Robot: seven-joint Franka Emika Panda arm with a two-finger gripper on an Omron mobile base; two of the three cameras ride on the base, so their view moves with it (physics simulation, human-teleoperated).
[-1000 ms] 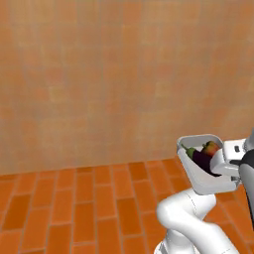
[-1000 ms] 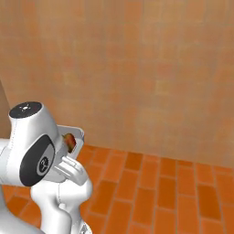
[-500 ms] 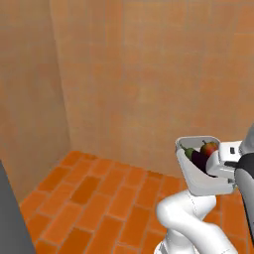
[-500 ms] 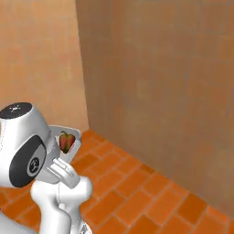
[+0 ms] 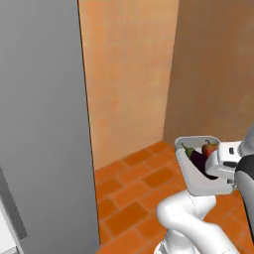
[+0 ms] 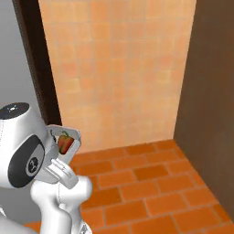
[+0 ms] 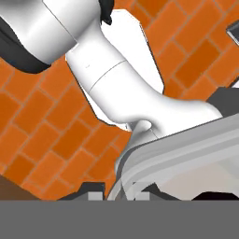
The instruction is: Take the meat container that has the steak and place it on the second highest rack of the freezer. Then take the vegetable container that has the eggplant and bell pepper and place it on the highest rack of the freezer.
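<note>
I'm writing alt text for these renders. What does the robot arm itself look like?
The arm is made of smooth, glossy white rounded segments. A dark grey, nearly black joint disc carries a small pale marking. The claw is a blocky white housing with a small dark detail. No cables show.

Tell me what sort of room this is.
Probably a kitchen corner: a tall grey freezer side stands at left, orange tiled wall behind, orange brick floor below, and the arm carries a container of eggplant and bell pepper.
</note>
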